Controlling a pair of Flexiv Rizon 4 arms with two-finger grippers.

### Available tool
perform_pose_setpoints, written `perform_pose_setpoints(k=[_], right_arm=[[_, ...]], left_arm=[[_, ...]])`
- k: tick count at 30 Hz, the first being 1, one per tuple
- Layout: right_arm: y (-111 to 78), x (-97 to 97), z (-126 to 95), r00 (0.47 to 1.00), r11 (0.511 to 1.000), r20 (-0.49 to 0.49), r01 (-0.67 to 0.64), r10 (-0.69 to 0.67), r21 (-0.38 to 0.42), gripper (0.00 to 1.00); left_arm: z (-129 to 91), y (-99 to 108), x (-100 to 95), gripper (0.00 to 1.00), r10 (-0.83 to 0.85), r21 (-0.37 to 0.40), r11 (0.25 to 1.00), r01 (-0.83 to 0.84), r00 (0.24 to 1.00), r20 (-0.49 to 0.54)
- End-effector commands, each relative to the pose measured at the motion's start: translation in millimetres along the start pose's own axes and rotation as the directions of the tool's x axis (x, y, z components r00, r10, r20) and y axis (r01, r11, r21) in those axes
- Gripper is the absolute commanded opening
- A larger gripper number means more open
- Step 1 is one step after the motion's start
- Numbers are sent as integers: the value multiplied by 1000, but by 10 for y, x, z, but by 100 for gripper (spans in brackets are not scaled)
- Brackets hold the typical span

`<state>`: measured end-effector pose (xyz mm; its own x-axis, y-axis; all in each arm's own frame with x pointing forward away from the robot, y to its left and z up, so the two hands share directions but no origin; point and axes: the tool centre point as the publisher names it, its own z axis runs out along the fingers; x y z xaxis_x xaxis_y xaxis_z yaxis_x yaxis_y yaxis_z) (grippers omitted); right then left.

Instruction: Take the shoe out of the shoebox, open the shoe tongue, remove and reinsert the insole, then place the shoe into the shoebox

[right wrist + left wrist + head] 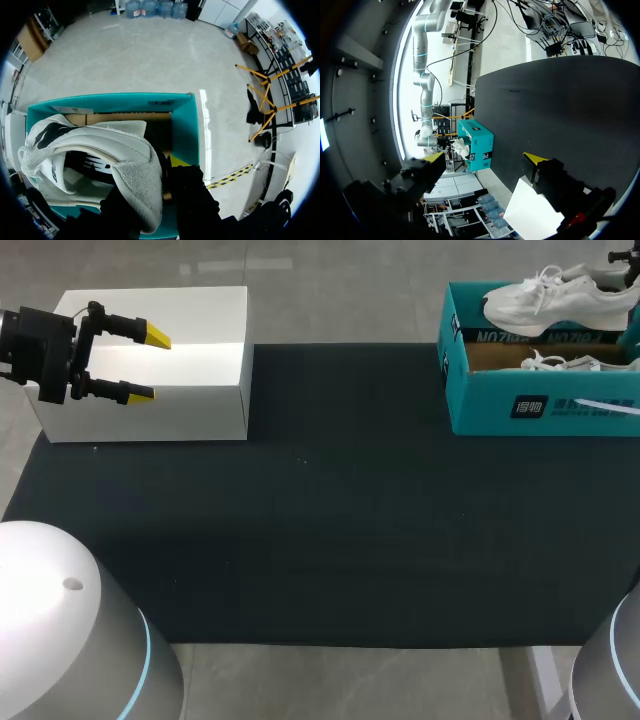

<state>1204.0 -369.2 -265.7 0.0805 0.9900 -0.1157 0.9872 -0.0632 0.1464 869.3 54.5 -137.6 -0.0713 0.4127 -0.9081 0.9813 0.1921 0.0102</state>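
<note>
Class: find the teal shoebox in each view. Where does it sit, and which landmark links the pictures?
Head view: shoebox at the far right corner of the mat.
Left wrist view: shoebox small and far off, at the mat's edge.
Right wrist view: shoebox close up, its walls around the shoe.
Shared landmark: the white shoe in the box, seen in every view.

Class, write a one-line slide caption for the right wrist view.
The right hand grips the white shoe by its heel over the open teal shoebox.

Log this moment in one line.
left claw: open, over white box | right claw: shut on shoe heel, over shoebox | second shoe: in shoebox
</note>
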Motion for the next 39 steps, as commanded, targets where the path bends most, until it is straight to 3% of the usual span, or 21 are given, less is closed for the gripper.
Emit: perform_pose_setpoints(k=[1,39], right_arm=[[-26,-2,98,1000,1000,7,-10,10,-6,0],[-83,-24,846,991,996,113,-78,71,53,0]], left_arm=[[1,1,-2,100,0,0,1000,0,1000,-3],[1,1,-2,100,0,0,1000,0,1000,-3]])
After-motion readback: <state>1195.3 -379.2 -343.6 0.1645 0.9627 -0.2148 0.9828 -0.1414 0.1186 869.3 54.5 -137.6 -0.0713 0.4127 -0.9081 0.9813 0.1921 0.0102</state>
